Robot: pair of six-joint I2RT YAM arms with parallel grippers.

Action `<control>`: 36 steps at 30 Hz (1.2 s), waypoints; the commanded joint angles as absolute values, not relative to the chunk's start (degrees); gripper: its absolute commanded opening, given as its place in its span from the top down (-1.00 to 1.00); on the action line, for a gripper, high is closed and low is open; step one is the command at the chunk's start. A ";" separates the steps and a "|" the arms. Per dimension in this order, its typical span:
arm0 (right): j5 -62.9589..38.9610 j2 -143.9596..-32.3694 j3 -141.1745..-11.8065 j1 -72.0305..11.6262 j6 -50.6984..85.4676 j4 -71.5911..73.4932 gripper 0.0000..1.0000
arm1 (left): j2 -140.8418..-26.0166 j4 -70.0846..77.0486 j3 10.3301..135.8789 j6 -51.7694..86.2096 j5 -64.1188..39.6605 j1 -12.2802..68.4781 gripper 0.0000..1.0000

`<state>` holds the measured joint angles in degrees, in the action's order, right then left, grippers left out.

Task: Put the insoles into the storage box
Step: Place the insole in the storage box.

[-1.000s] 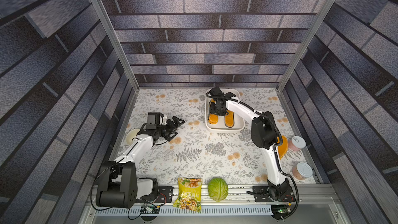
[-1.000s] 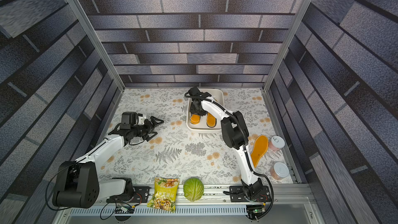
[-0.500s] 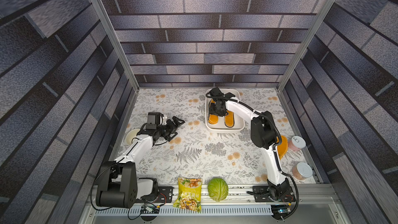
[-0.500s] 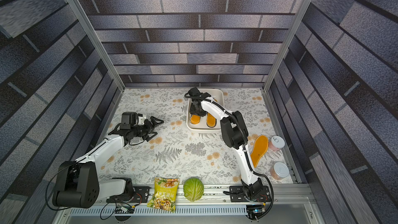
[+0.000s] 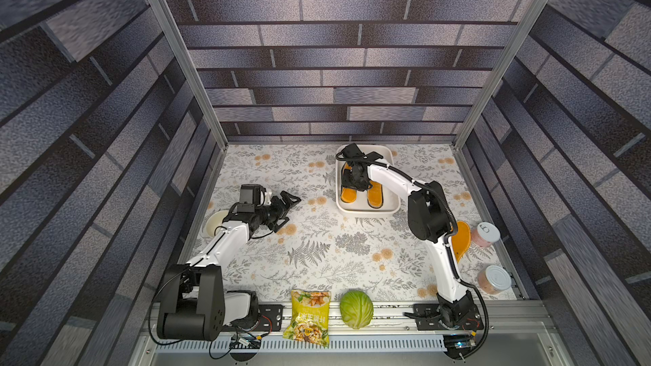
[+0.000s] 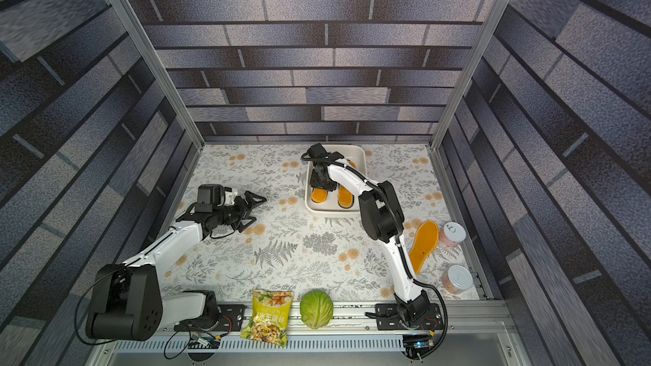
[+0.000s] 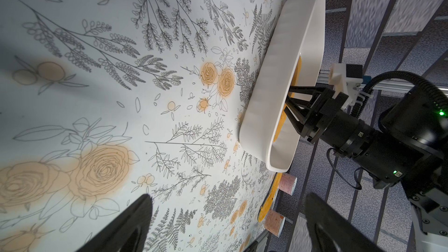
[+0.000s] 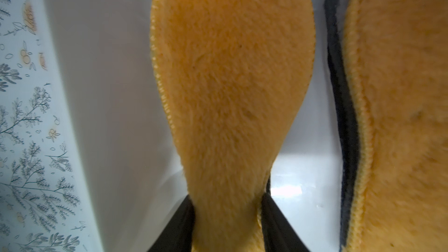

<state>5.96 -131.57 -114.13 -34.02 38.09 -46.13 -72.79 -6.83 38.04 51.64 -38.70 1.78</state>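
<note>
Two insoles [image 5: 374,194] lengthwise in storage box [image 5: 366,211]; right end effector [image 8: 228,204] pinches one; left end effector [image 5: 289,213] gapes.

A robot lab test cell: aluminium frame [image 5: 185,65], printed brick-pattern walls [image 5: 334,47], floral table cover [image 5: 317,251].

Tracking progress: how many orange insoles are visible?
3: gripped insole in the right gripper and second insole, both in the storage box; third insole on the table by the cans. Others may hide underneath.
</note>
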 commanded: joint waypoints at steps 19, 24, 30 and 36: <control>7.15 -134.15 -117.36 -34.44 36.34 -49.56 -0.11 | -71.53 -6.50 37.13 50.85 -39.36 1.23 -1.00; 7.33 -133.97 -118.86 -34.45 35.37 -50.53 -0.18 | -71.43 -6.59 37.18 50.85 -39.31 1.23 -1.00; 7.62 -133.01 -120.69 -34.38 34.07 -51.57 -0.26 | -71.47 -6.53 37.27 50.89 -39.34 1.23 -1.00; 8.74 -131.87 -121.20 -34.37 33.42 -52.08 -0.33 | -71.55 -6.47 37.23 50.83 -39.53 1.23 -1.00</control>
